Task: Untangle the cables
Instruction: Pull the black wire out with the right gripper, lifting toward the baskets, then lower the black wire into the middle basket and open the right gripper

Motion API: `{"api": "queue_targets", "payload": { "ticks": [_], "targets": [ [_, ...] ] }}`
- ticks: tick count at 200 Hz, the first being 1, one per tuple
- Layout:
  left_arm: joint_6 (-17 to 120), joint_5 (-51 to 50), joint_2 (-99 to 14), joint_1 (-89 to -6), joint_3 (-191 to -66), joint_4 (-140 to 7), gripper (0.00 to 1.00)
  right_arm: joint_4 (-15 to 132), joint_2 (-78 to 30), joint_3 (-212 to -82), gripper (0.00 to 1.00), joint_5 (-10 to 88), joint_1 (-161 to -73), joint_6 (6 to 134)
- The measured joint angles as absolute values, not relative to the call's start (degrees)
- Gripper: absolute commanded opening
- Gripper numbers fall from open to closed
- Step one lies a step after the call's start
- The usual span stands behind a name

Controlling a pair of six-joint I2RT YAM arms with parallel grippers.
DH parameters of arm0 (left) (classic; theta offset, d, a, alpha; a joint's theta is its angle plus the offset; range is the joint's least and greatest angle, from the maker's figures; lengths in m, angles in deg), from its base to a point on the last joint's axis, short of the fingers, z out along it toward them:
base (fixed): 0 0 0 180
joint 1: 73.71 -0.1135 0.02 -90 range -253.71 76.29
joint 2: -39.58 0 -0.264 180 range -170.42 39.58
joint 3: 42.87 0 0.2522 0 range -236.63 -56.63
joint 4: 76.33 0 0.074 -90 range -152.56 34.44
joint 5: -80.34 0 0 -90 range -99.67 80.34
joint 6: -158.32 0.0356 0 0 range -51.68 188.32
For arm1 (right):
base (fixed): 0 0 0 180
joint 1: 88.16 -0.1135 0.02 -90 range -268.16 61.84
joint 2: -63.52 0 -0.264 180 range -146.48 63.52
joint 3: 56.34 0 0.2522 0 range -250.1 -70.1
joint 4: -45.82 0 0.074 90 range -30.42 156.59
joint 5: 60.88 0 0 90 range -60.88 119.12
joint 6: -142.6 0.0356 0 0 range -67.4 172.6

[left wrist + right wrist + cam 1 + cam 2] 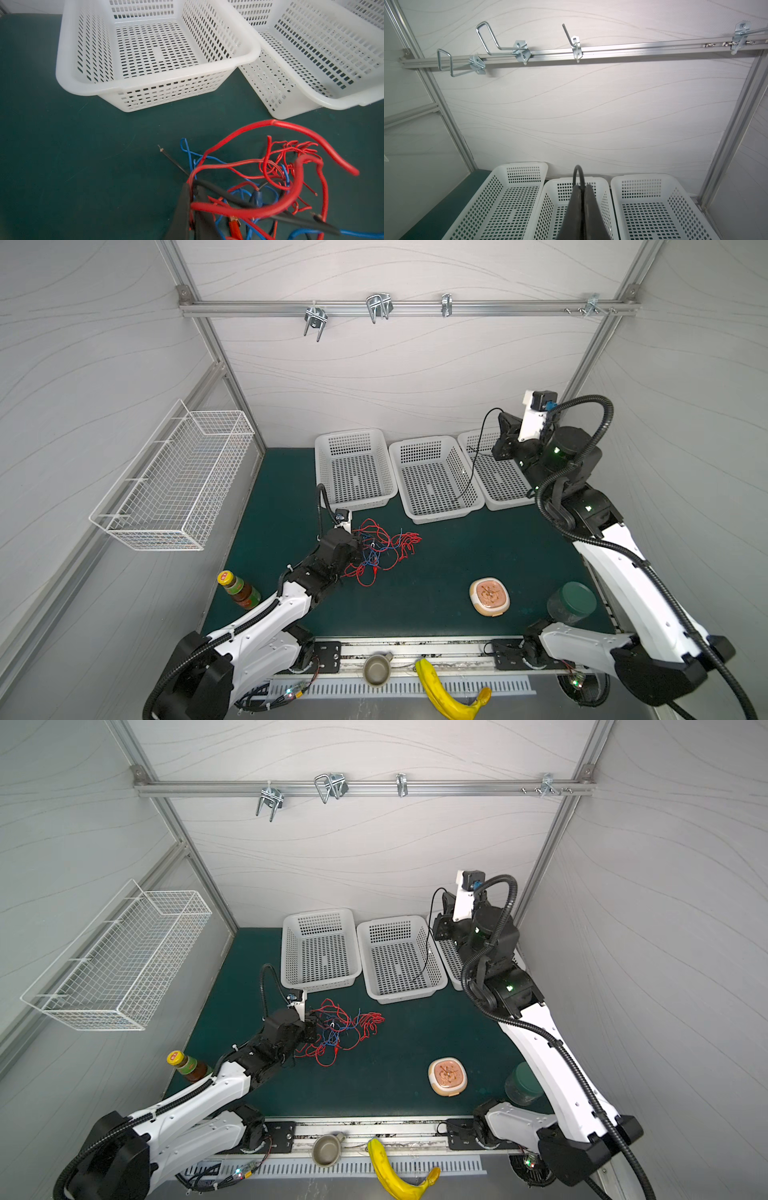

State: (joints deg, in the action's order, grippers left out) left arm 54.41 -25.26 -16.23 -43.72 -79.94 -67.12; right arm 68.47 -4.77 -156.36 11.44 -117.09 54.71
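Three baskets (pixel 422 440) edge the mat (pixel 449 564) beyond cables (pixel 384 545)

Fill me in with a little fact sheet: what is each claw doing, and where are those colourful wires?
Left gripper: shut, pinching strands at the edge of the cable tangle
Right gripper: shut on a black cable, raised high
Black cable: hangs down into the middle basket
Cable tangle: red, blue and black wires heaped on the green mat
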Motion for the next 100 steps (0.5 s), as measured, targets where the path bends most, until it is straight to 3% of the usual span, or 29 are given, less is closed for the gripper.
{"api": "queue_targets", "payload": {
  "ticks": [51,100],
  "targets": [
    [53.97,-24.82,-16.30,-43.72,-79.94,-67.14,0.00,65.41,-11.37,-160.75,0.00,15.66,-114.62,56.48],
    [53.51,-23.69,-16.43,-43.72,-79.94,-67.14,0.00,64.40,-18.08,-152.40,0.00,19.20,-114.49,60.24]
  ]
}}
